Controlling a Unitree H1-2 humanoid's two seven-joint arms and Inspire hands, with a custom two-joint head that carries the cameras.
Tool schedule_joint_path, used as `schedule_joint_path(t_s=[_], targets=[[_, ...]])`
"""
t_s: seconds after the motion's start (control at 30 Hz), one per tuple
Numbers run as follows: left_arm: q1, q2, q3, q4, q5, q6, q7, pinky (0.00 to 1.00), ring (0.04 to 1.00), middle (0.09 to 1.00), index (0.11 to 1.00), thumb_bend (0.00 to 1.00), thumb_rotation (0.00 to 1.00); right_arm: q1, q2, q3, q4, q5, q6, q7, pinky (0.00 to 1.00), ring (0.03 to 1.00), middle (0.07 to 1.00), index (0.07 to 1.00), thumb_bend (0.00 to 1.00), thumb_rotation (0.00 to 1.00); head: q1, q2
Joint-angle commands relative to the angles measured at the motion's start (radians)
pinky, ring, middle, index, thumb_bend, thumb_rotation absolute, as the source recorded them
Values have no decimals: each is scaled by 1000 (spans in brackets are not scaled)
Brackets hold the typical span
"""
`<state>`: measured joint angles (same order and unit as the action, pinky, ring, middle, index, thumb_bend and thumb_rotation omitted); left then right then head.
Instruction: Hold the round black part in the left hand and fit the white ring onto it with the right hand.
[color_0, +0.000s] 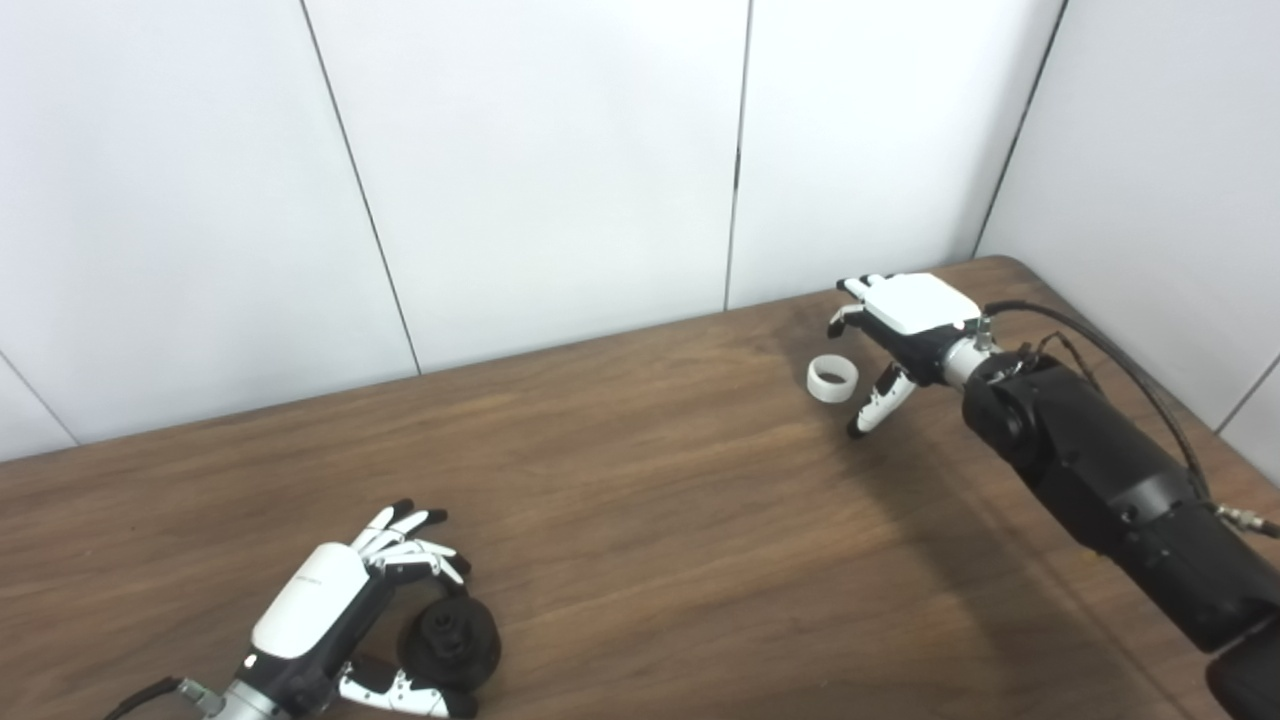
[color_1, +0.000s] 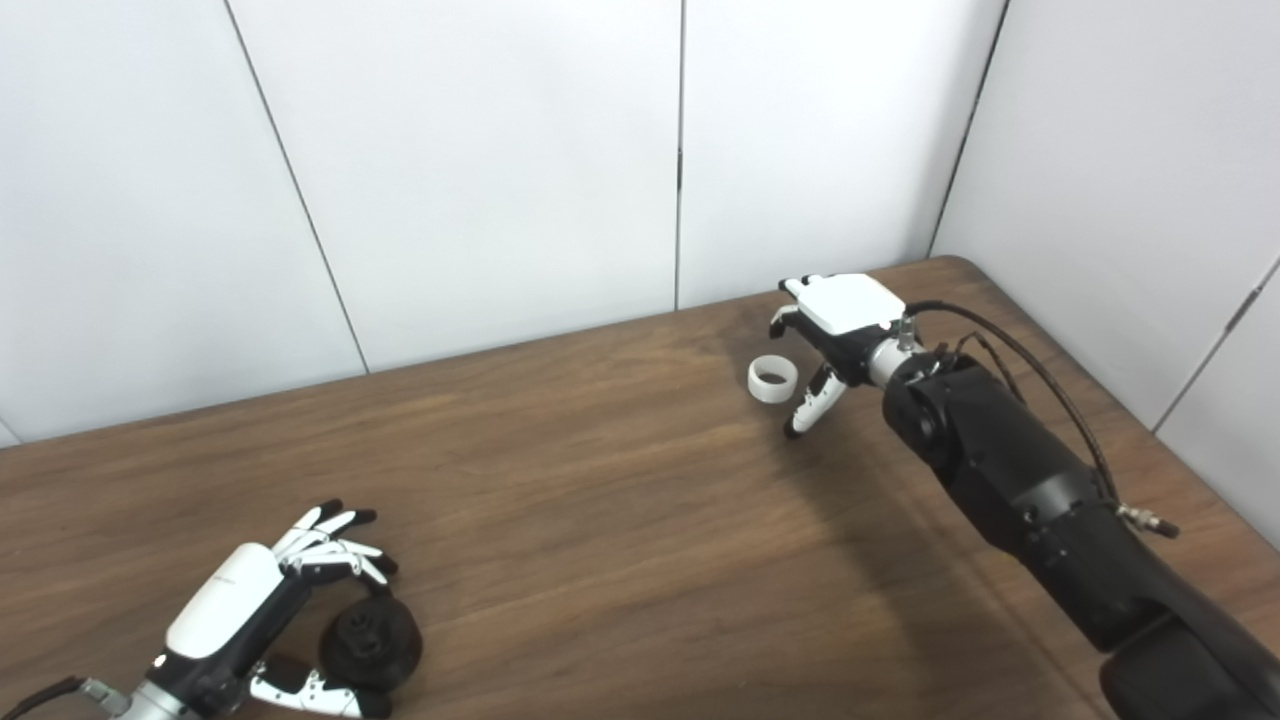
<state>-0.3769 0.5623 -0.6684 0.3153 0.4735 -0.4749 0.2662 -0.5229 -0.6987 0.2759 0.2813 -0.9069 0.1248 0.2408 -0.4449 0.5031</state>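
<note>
The round black part (color_0: 452, 640) lies on the wooden table (color_0: 640, 520) at the near left. My left hand (color_0: 340, 620) is around it, fingers curled over its far side and thumb under its near side; the grip looks loose and I cannot tell if it is held. The white ring (color_0: 832, 379) lies flat on the table at the far right. My right hand (color_0: 900, 335) is open just right of the ring, fingers spread above and beside it, not touching. Both also show in the right eye view: the ring (color_1: 772, 379) and the black part (color_1: 372, 640).
White wall panels (color_0: 550, 170) stand behind the table and along its right side. The table's far right corner (color_0: 1010, 265) is just beyond my right hand. My black right forearm (color_0: 1110, 490) crosses the table's right part.
</note>
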Motion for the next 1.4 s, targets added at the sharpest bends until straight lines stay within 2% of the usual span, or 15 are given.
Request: schedule_joint_path(t_s=[0.0,0.33,0.5,0.73,0.97,1.2,1.37], targets=[[28,16,-1,-2,-5,5,7,1000,924,703,483,524,58,-35,-12,-19,-28,1,7,-27,1000,1000,997,783,959,361,-2,1],[30,17,4,-8,-7,5,-4,1000,926,703,483,524,57,-17,-6,-31,-18,13,5,-54,1000,1000,986,769,921,367,3,-2],[29,23,-4,-9,-5,5,13,1000,918,698,483,524,57,-22,-3,-29,-5,13,2,-65,1000,1000,982,769,905,379,3,-3],[43,25,12,-36,-9,5,-14,1000,928,700,483,524,58,-47,-2,-19,31,22,-10,-68,1000,1000,979,770,888,392,11,-9],[56,19,26,-57,7,5,-28,1000,921,699,482,524,59,-88,5,-11,66,25,-4,-56,1000,1000,989,778,880,388,15,-9],[75,4,52,-78,19,5,-49,1000,919,697,482,524,59,-126,-3,-6,109,51,-34,-47,1000,1000,980,778,906,409,19,-1],[79,-1,55,-87,18,5,-51,1000,919,696,482,524,58,-154,-13,1,118,76,-33,8,1000,1000,967,774,943,398,24,6]])
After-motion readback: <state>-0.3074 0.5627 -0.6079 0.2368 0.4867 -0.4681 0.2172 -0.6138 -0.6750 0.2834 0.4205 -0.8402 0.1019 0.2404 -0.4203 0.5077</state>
